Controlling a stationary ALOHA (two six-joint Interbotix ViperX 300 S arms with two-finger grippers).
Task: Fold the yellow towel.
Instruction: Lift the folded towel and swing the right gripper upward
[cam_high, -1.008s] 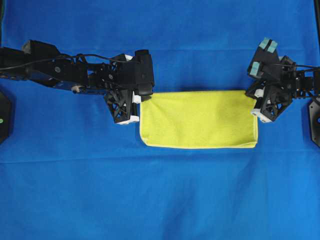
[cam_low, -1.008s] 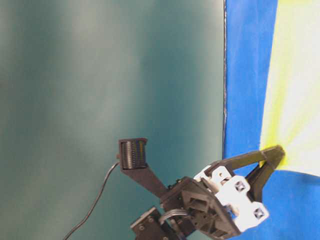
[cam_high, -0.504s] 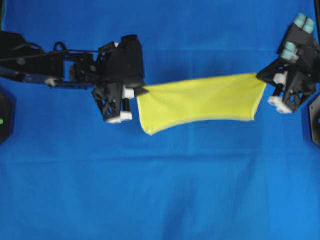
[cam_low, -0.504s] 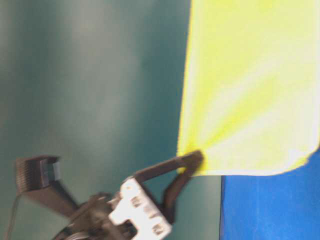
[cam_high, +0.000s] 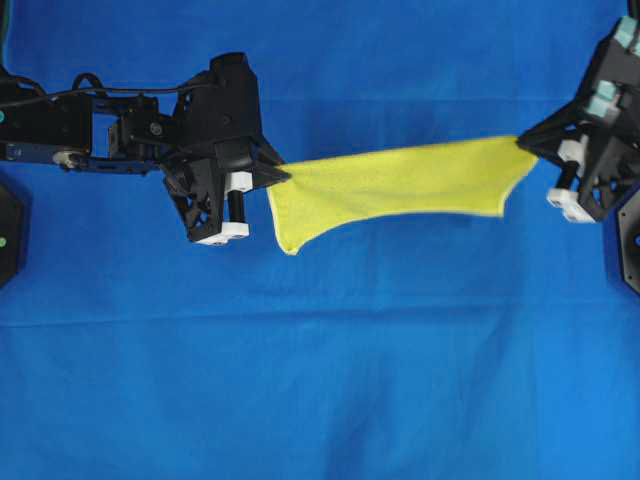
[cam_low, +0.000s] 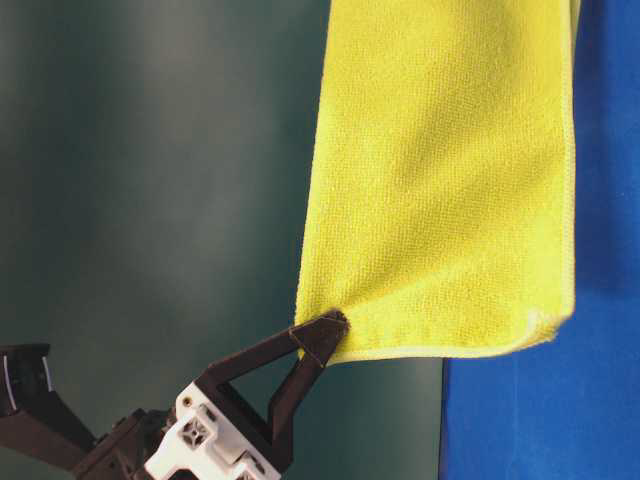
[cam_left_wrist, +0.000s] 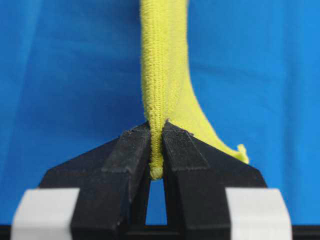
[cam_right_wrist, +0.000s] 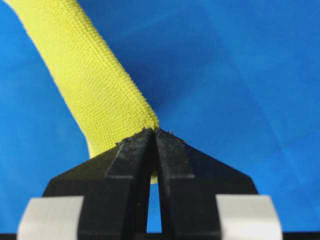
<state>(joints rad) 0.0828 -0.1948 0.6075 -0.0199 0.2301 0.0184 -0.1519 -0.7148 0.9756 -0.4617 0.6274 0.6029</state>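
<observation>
Towel (cam_high: 400, 182) now lifted off desk (cam_high: 320, 380), left end effector (cam_high: 283, 176) and right end effector (cam_high: 524, 143) each clamped on a corner; keep tension even, lower the hanging edge squarely.

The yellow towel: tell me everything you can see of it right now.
The yellow towel is bright yellow-green microfibre with a paler stitched hem, already doubled over. It hangs stretched above the blue table cover, pinched at one top corner by the left end effector and at the other by the right end effector, its lower edge drooping free.

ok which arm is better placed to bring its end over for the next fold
Neither clearly: left tool and right tool are each shut on an end of the yellow towel, held off the blue cloth.
</observation>
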